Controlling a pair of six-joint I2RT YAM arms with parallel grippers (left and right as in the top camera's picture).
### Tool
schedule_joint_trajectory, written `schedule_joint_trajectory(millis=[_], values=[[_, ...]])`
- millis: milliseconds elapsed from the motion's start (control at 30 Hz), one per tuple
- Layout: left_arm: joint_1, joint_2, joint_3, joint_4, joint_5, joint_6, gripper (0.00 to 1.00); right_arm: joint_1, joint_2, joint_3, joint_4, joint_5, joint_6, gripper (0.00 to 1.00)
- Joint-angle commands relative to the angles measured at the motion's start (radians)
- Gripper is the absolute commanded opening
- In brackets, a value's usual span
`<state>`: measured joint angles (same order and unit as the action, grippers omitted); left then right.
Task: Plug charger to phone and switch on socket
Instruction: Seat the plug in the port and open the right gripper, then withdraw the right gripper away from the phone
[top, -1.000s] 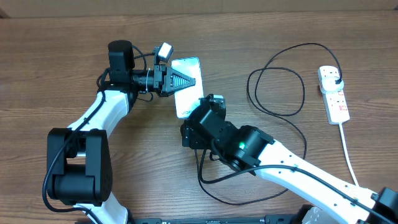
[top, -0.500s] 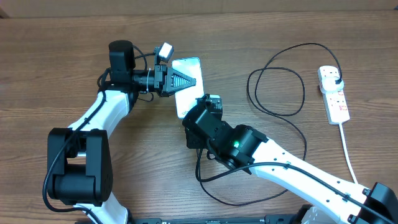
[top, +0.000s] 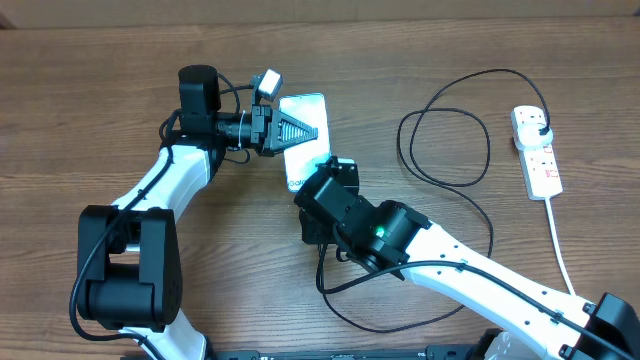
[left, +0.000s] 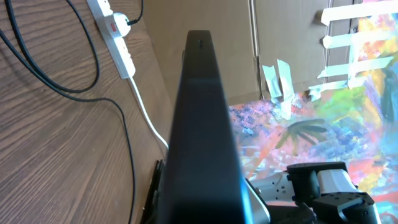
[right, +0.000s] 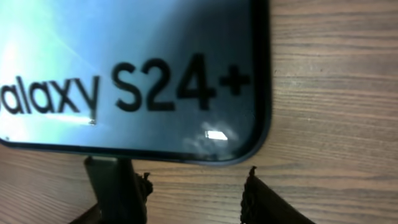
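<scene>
Phone: upper centre of the overhead view, screen lit and facing up. Whether it rests on the table cannot be told.

Left jaws: closed on the phone near its top end. The left wrist view shows the phone edge-on between them.

Charger: the cable loops at the upper right. Its plug sits in the socket at the right edge. Switch position cannot be told.

Right jaws: parted and gripping nothing, at the phone's lower end. Both fingertips sit at the bottom of the right wrist view with bare table between them.

A dark rectangular piece (apparently the charger's connector tip) touches the phone's lower edge at the lower left. Whether it is seated cannot be told.
</scene>
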<state>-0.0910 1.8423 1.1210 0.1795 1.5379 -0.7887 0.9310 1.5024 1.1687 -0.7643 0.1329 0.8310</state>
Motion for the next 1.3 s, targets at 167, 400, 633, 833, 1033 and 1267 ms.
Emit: schedule_joint_trajectory(millis=[167,400,633,833,1033,1267], values=[[0.005,0.002,0.008,0.002,0.04,0.008,0.04,0.0,-0.048,0.012,-0.059,-0.023,-0.001,0.4],[0.005,0.002,0.008,0.002,0.037,0.012,0.04,-0.001,-0.048,0.012,-0.063,-0.023,-0.001,0.19],[0.004,0.002,0.008,0.002,0.042,0.027,0.04,-0.001,-0.048,0.012,0.025,-0.022,-0.079,0.04],[0.004,0.002,0.008,0.001,0.043,0.027,0.04,-0.003,-0.048,0.012,0.057,0.055,-0.112,0.04],[-0.012,0.002,0.008,0.0,0.045,0.025,0.04,-0.005,-0.047,0.018,0.104,0.071,-0.195,0.04],[-0.045,0.001,0.008,0.0,0.045,-0.035,0.04,-0.03,-0.045,0.018,0.11,0.121,-0.22,0.04]])
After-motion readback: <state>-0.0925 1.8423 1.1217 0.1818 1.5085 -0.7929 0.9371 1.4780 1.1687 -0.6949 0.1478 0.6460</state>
